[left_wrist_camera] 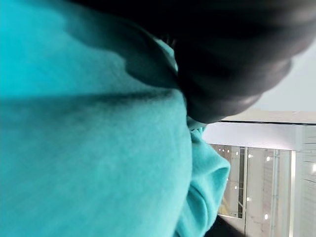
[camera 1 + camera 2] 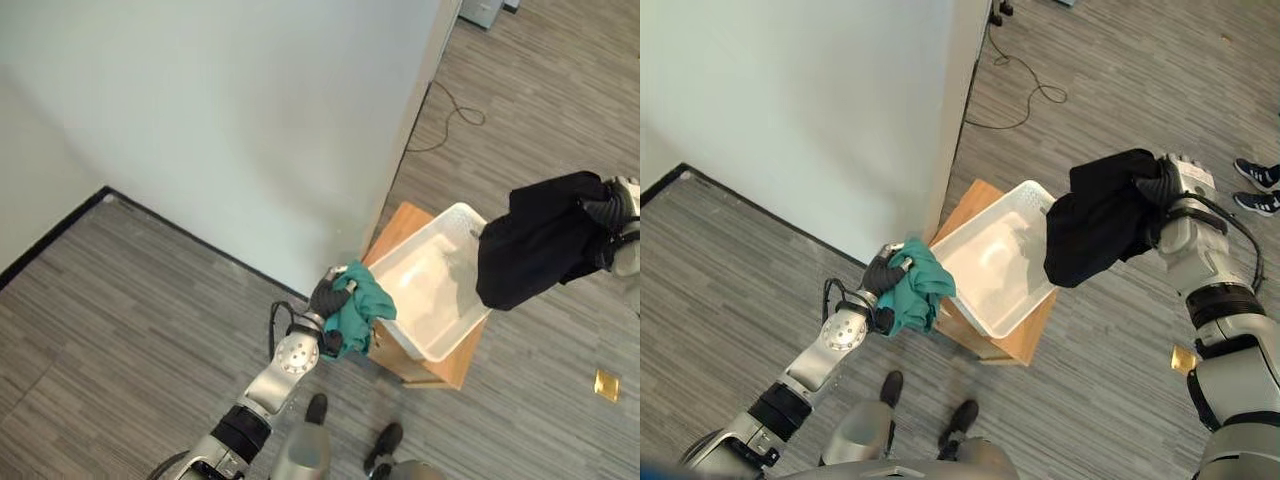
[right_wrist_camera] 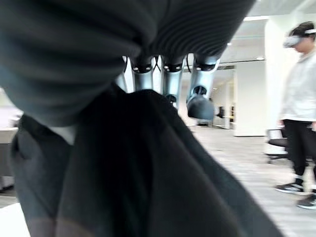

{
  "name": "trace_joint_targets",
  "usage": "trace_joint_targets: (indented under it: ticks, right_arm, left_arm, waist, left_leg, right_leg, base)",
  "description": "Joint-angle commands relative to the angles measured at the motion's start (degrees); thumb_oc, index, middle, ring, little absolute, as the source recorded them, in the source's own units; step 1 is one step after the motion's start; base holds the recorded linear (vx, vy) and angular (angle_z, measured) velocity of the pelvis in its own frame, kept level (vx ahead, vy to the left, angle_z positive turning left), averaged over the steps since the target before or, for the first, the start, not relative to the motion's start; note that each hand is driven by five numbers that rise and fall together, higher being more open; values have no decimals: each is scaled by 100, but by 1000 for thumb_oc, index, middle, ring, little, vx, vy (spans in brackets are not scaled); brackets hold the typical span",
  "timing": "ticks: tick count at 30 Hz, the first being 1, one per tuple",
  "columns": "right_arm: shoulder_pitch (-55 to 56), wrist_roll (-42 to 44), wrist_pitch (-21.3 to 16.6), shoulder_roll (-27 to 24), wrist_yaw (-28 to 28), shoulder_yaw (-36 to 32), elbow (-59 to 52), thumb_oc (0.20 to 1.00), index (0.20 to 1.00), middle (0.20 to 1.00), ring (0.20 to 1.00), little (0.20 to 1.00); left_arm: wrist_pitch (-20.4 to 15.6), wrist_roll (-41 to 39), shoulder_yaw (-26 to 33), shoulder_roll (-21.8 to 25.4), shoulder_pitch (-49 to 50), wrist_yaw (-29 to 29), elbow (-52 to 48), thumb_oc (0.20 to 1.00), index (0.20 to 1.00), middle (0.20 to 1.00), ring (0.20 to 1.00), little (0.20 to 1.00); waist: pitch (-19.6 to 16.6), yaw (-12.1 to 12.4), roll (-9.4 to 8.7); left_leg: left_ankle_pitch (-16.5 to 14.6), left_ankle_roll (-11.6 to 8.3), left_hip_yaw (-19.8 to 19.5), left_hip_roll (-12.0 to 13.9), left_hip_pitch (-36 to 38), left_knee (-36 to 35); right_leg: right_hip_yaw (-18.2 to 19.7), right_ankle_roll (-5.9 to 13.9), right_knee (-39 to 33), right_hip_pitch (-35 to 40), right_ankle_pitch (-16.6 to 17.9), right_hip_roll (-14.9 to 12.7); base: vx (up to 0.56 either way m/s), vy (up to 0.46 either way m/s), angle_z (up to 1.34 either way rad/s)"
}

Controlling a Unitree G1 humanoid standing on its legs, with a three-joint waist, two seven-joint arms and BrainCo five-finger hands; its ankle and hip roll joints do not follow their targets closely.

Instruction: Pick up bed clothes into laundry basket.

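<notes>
Eye views: left hand (image 2: 886, 271) closed around a teal garment (image 2: 916, 292), held just beside the near rim of a white laundry basket (image 2: 1015, 312). Right hand (image 2: 1170, 187) gripping a black garment (image 2: 1102, 218), hanging above the basket's far side. Basket resting on a small wooden stand (image 2: 1025, 347), next to a pale wall (image 2: 230, 120). Grey striped floor (image 2: 100, 310) all around.

Left wrist view: teal cloth very close, glass partitions (image 1: 256, 182) behind.

Right wrist view: silver fingers (image 3: 170, 81) curled over black cloth; standing person (image 3: 300, 113) wearing a headset.
</notes>
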Motion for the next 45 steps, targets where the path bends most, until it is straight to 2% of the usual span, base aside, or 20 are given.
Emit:
trace_joint_targets:
  ticks: [1,7,12,15,20,23,24,29,34,39,43,45]
  right_arm:
    - [-789,82,-64,-337,-313,293,-294,200,200,200,200,200]
    - [-1080,-4,30,-52,-279,543,255,200,200,200,200,200]
    - [-1429,86,50,240,-285,721,346,200,200,200,200,200]
    - [-1376,179,17,341,-298,670,191,200,200,200,200,200]
    - [-379,163,-52,646,-257,330,-556,200,200,200,200,200]
    - [151,99,-26,732,-188,108,-646,200,200,200,200,200]
    - [348,13,30,744,-151,41,-485,1000,1000,1000,1000,1000]
    - [394,-75,146,704,-172,-27,3,1000,1000,1000,1000,1000]
    - [696,-103,168,633,-166,-241,-331,1000,1000,1000,1000,1000]
    - [1912,555,-78,433,-157,-1375,-1137,1000,1000,1000,1000,1000]
    - [2642,877,-165,336,-148,-1964,-994,1000,1000,1000,1000,1000]
    - [2838,910,-126,489,24,-1889,-430,1000,1000,1000,1000,1000]
  left_arm:
    - [-336,-205,-444,-265,-404,-41,-151,200,200,200,200,200]
    - [-328,-272,-489,-214,-344,-85,-166,200,200,200,200,200]
    - [-344,-345,-519,-163,-445,-34,-150,200,200,200,200,200]
    - [-340,-343,-484,-143,-517,0,-190,200,200,200,200,200]
    - [-313,-328,-331,-248,-682,131,-150,200,200,200,200,200]
    - [-307,-299,-338,-278,-701,143,-122,200,200,200,200,200]
    - [-316,-293,-355,-317,-690,129,-101,200,200,200,200,200]
    - [-324,-283,-399,-355,-692,123,-84,200,200,200,200,200]
    - [-288,-201,-349,-401,-707,154,-87,200,200,200,200,200]
    - [-331,51,-185,-329,-774,235,-321,200,200,200,200,200]
    - [-373,272,-223,-171,-1020,211,-780,200,200,200,200,200]
    - [-456,457,-380,-72,-1352,94,-1145,200,200,200,200,200]
  waist:
    - [-163,314,160]
    - [-61,480,128]
    - [136,652,85]
    - [184,653,73]
    - [201,597,35]
    - [184,577,37]
    - [172,565,62]
    - [115,441,137]
    - [75,312,180]
    - [-122,-44,237]
    - [-272,-229,388]
    - [-355,-343,569]
  left_leg:
    - [-84,-379,-25,425,92,-609]
    - [-37,-367,-130,394,-27,-609]
    - [34,-392,-278,371,-280,-609]
    - [51,-394,-318,359,-335,-609]
    - [21,-368,-374,331,-344,-609]
    - [-2,-351,-382,310,-302,-609]
    - [-48,-348,-380,304,-246,-609]
    - [-49,-323,-348,273,-178,-609]
    - [-73,-321,-288,290,-121,-609]
    - [-142,-298,-138,306,27,-609]
    - [-177,-295,-56,298,128,-609]
    - [-173,-299,-5,300,188,-609]
  right_leg:
    - [-202,350,95,469,-558,99]
    - [-332,366,95,424,-529,92]
    - [-480,368,95,303,-524,96]
    - [-514,361,95,279,-527,103]
    - [-551,359,95,309,-523,98]
    - [-567,356,95,355,-535,87]
    - [-567,348,95,403,-556,88]
    - [-573,341,95,429,-543,45]
    - [-535,338,95,465,-558,35]
    - [-409,338,95,545,-588,-2]
    - [-341,344,95,605,-603,-45]
    - [-281,336,95,619,-620,-80]
  base:
    - [23,1,21]
    - [12,19,17]
    - [-23,-1,13]
    - [-24,-3,21]
    - [5,12,10]
    - [16,-1,10]
    - [0,0,0]
    - [4,5,-2]
    - [5,-5,-3]
    - [42,-11,-12]
    - [47,-3,-17]
    - [34,-6,-19]
